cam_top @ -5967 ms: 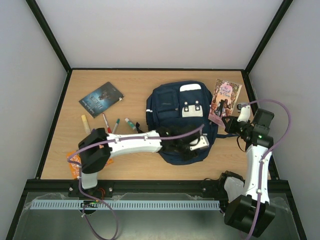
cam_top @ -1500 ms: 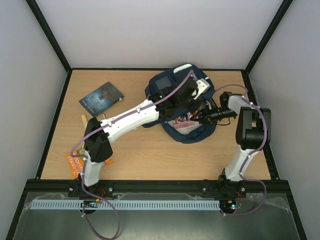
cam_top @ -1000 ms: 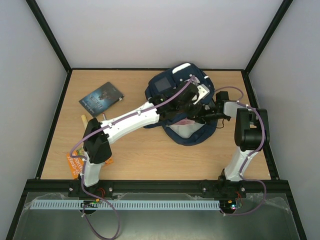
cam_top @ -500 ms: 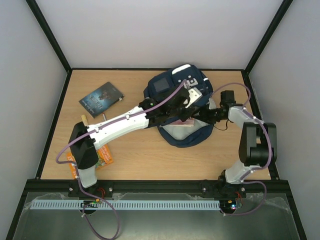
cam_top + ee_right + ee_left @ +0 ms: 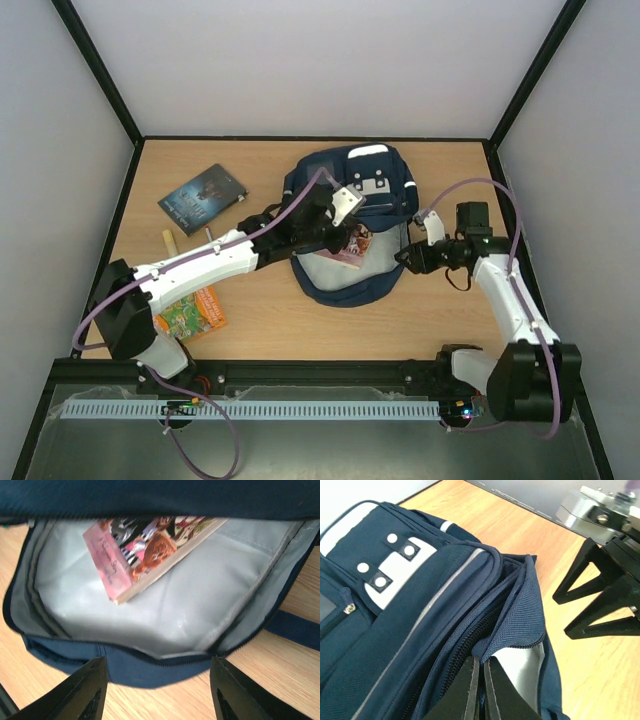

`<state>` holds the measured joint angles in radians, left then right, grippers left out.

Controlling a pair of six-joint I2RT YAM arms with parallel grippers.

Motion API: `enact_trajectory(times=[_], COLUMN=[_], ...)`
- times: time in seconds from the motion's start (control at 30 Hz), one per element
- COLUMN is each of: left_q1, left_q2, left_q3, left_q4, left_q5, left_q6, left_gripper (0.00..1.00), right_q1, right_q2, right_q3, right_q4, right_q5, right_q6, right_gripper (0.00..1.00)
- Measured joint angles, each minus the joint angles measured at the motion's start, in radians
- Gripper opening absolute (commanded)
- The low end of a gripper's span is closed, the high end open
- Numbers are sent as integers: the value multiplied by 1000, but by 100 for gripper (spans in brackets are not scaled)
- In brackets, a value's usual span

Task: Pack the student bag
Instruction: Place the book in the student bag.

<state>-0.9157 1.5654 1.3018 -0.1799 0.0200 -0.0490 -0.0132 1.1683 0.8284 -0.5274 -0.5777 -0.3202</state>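
Bag [image 5: 345, 290], navy with white stripes and pale grey lining, lies on the table [image 5: 260, 300], centre-right, mouth gaping. Left gripper [image 5: 481, 662] is pinched tight on its zip edge. Right gripper [image 5: 158, 661] stands just beside it, jaws apart and empty. A pink book [image 5: 145, 555] inside is half hidden by the flap.

pink book [image 5: 145, 555]: upper end hidden under student bag [image 5: 150, 672] flap. orange booklet [image 5: 192, 310]: corner under left arm [image 5: 205, 262]; print unreadable.
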Motion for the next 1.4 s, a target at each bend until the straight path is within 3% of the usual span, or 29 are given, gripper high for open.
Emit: enact_trajectory(times=[0.23, 0.5, 0.7, 0.97, 1.1, 1.23, 1.4], left_q1=[2, 5, 19, 39, 40, 53, 82], left_q2=[-34, -76, -76, -76, -76, -76, -76], left_q3=[-31, -52, -53, -53, -53, -53, -53], left_q4=[21, 24, 24, 24, 24, 24, 25], left_q5=[30, 13, 22, 51, 58, 77, 115], left_q6=[-45, -59, -80, -105, -113, -120, -141], left_gripper=[2, 3, 2, 2, 2, 2, 3], right_q1=[82, 455, 629, 785, 828, 837, 837], right_q2=[-196, -260, -184, -52, 21, 95, 158], right_q3=[-78, -169, -155, -68, -67, -67, -63], right_q4=[-53, -27, 54, 154, 216, 274, 359], right_q5=[117, 418, 599, 716, 778, 818, 846], right_q6=[-164, -257, -290, -304, -327, -334, -349], right_gripper=[27, 22, 21, 15, 17, 33, 35])
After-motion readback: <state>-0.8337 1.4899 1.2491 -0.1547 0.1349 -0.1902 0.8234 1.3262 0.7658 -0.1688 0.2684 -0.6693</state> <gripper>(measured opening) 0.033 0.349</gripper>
